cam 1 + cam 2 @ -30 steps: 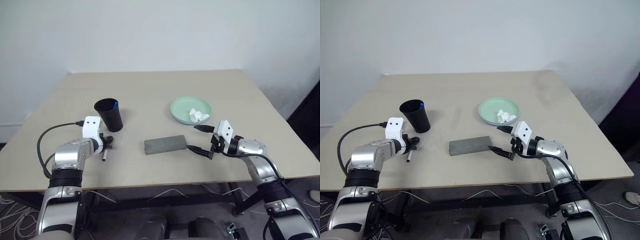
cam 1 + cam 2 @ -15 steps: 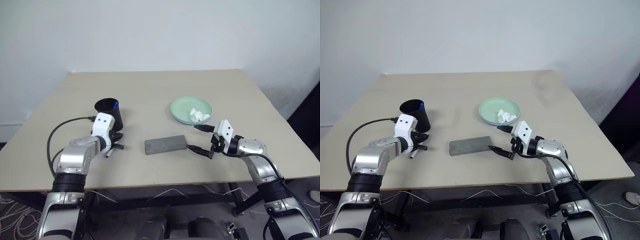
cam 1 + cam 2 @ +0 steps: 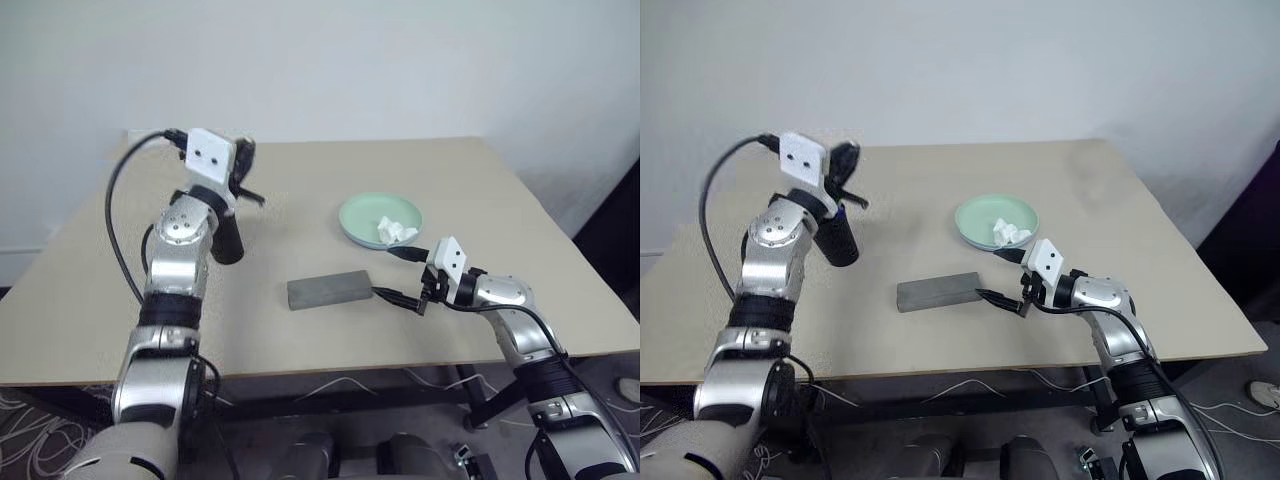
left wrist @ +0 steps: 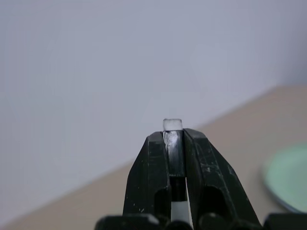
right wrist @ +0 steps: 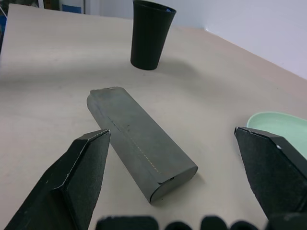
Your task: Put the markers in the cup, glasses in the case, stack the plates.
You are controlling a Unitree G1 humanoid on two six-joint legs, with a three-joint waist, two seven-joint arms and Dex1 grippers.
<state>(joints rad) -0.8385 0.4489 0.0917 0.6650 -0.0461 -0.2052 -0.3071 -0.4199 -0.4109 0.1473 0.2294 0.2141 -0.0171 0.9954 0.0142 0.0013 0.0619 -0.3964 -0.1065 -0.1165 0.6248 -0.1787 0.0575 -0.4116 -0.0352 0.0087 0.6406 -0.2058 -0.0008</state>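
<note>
My left gripper (image 4: pixel 172 136) is shut on a dark marker (image 4: pixel 173 125) whose pale end pokes out past the fingertips. In the head views it is raised high above the table (image 3: pixel 300 190), over the black cup (image 3: pixel 230 242), which my forearm partly covers. The grey case (image 3: pixel 330 290) lies shut in the middle of the table. Just right of the case's end, my right gripper (image 3: pixel 383 273) stands wide open with nothing in it. A mint green plate (image 3: pixel 362 212) sits behind it. The glasses are out of view.
A crumpled white tissue (image 3: pixel 398 230) lies on the mint plate. A black cable loops from my left wrist out over the table's left side. The table's front edge runs close below the case and my right hand.
My left gripper has risen from the table beside the cup to well above it, carrying the marker, and has tipped from pointing down to roughly level. The right arm has kept still.
</note>
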